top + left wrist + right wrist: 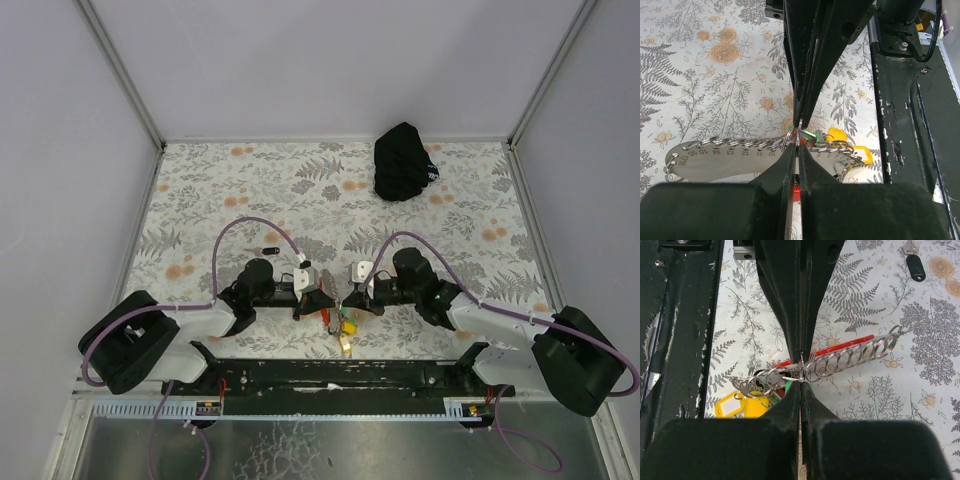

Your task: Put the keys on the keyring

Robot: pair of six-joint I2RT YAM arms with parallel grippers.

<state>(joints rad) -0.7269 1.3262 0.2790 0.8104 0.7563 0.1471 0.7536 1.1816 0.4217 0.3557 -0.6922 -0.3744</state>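
Location: keyring (338,322) at near centre of table (300,180), between arms; neither arm is nearer.
Left gripper (797,137) and right gripper (801,371) both pinch it mid-length, from opposite sides.
Long axis: near–far, crosswise to fingers; yellow tag (735,405) end points near.
Green key (812,134) just beside tips; threaded or not, cannot tell.
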